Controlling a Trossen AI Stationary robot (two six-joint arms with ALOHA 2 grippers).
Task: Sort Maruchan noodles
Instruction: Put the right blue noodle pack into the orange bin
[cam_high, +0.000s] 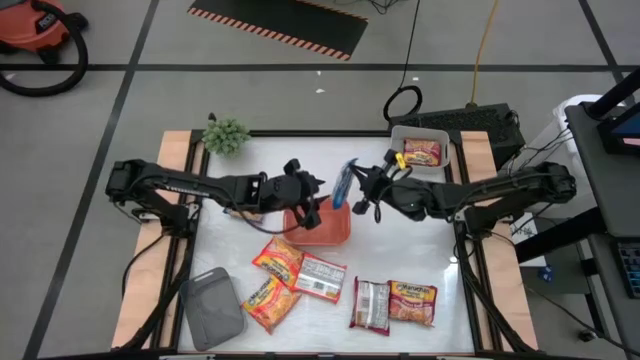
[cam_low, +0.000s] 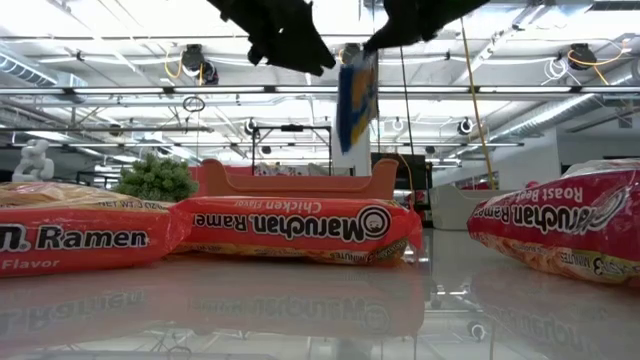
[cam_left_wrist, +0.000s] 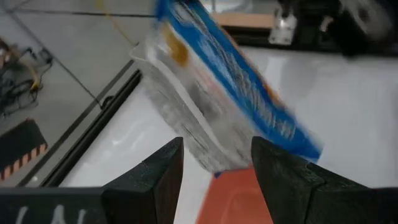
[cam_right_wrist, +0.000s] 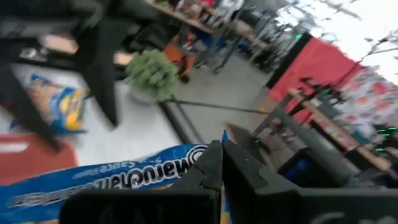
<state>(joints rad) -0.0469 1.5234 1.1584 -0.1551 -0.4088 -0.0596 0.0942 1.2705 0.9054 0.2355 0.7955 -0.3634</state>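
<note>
Foreground packets: orange Maruchan packets (cam_low: 300, 228) are lying flat closest to the low camera, with a red Roast Beef packet (cam_low: 560, 230) beside them; all are waiting unsorted along the table's near edge.
Blue packet (cam_high: 345, 184): is hanging on edge in the air between the two arms, above the far rim of the red tray (cam_high: 322, 226); held vertical, likely so it can pass from one arm to the other.
Right gripper (cam_high: 362, 186): is pinching the packet's top edge with its fingers fully closed, carrying its weight.
Left gripper (cam_high: 310, 200): is sitting just beside the packet with fingers (cam_left_wrist: 163, 171) parted, packet's lower end between them in the wrist view, not clamping it.
Step in hand: looks like a handover or a drop into the red tray; can't tell which.
Clear tray (cam_high: 421, 146): is holding one red-pink packet (cam_high: 421, 152) at the far right, so flavours seem to be going one per tray.
Grey tray (cam_high: 212, 306): is sitting at the near left corner, nothing visible in it.
Remaining: five packets are lying on the table (cam_high: 420, 240) near the front edge.
Risk: thin crinkly edge could be slipping from the pinch if the left closes off-centre.
</note>
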